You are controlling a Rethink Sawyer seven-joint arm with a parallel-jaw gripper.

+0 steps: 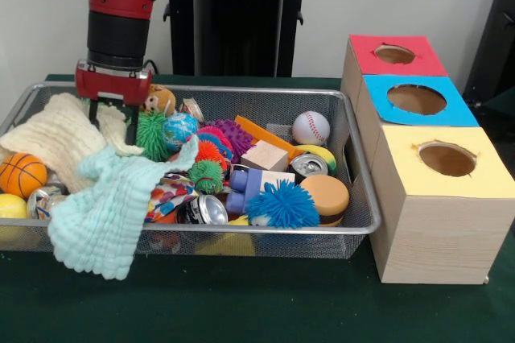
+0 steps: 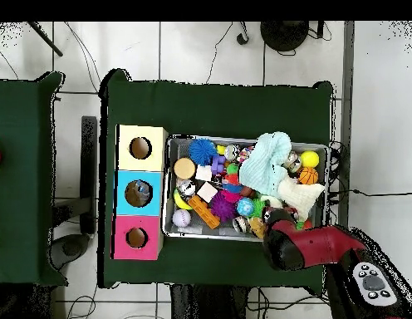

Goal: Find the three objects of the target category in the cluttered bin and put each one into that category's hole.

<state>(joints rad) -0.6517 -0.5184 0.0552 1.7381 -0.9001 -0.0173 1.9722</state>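
The wire mesh bin (image 1: 265,231) stands on the green table, full of toys and cloths; it also shows in the overhead view (image 2: 166,187). No clear plastic bottle shows in either view; any would be hidden under the clutter. My gripper (image 1: 112,116) hangs in the bin's far left corner, open, its two dark fingers (image 1: 95,113) apart just above a cream cloth (image 1: 56,134), beside a green spiky ball (image 1: 150,134). It holds nothing. Three boxes with round holes stand beside the bin: red (image 1: 394,54), blue (image 1: 416,99), yellow (image 1: 447,159).
A mint cloth (image 1: 109,206) drapes over the bin's front rim. Silver cans (image 1: 203,210) (image 1: 310,166), a baseball (image 1: 311,127), a small basketball (image 1: 20,174), a blue spiky ball (image 1: 282,204) and blocks fill the bin. In the overhead view my arm (image 2: 313,245) covers the bin's corner.
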